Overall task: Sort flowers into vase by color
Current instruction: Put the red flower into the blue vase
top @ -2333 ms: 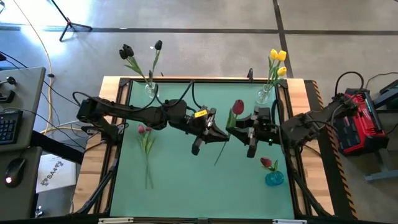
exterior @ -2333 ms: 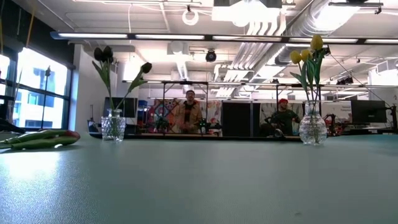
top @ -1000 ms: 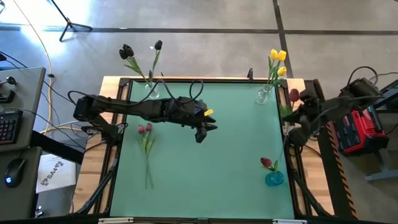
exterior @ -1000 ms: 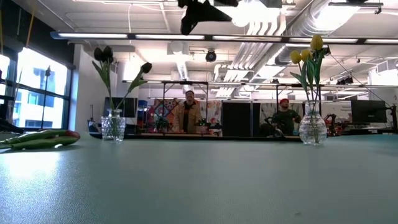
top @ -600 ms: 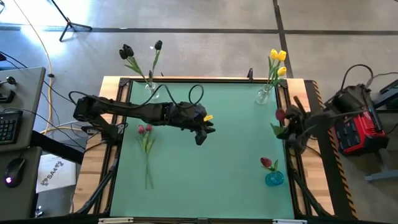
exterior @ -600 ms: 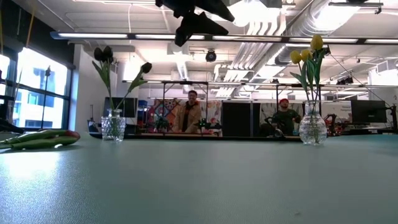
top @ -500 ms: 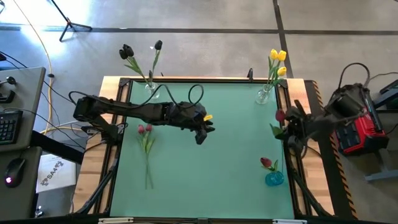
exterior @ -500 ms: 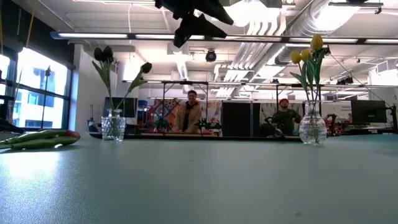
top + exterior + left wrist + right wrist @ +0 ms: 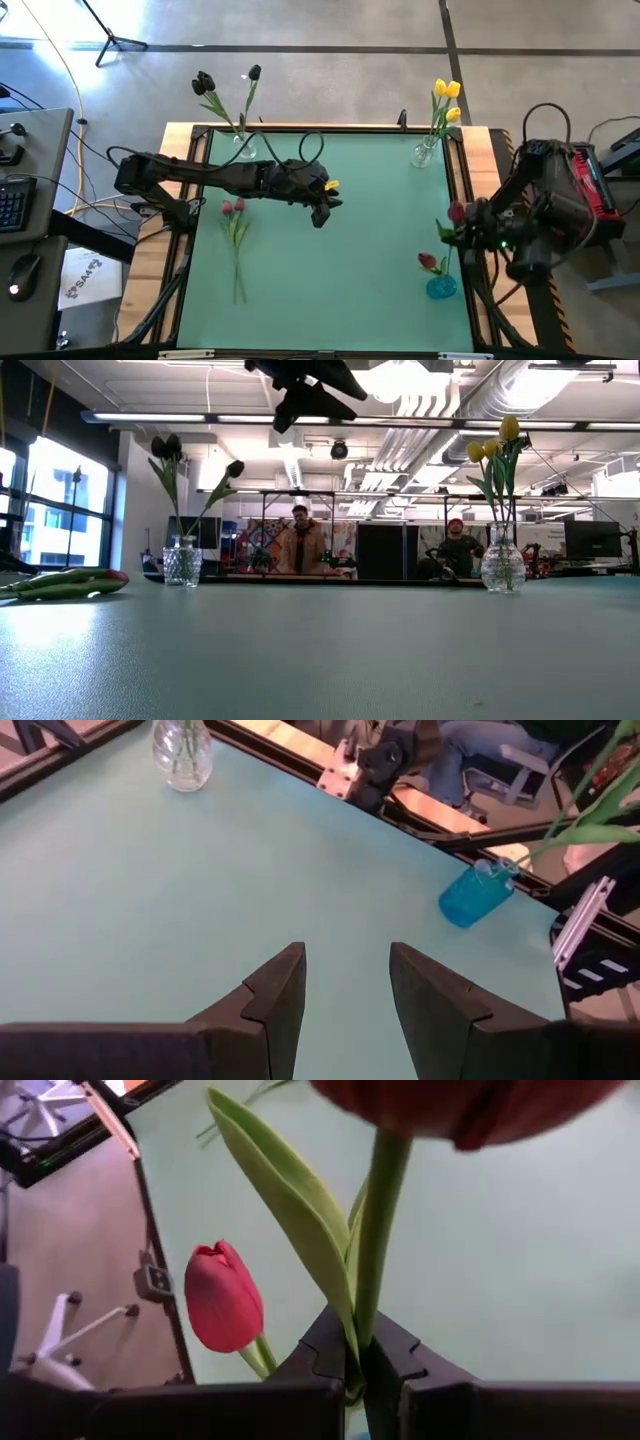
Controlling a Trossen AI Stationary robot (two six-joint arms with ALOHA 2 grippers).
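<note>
1. Above the blue vase [image 9: 441, 288], right gripper [image 9: 362, 1365] jaws clamp a red tulip [image 9: 456, 212].
2. Left gripper [image 9: 320, 212] jaws half-wide, empty, mid-counter.
3. Black, yellow vased; two red tulips [image 9: 233, 208] left lying.

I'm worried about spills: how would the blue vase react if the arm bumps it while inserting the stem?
The blue vase looks small, probably light, so a nudge might tip or slide it. The red tulip in the right gripper is thin-stemmed, likely bending first.
</note>
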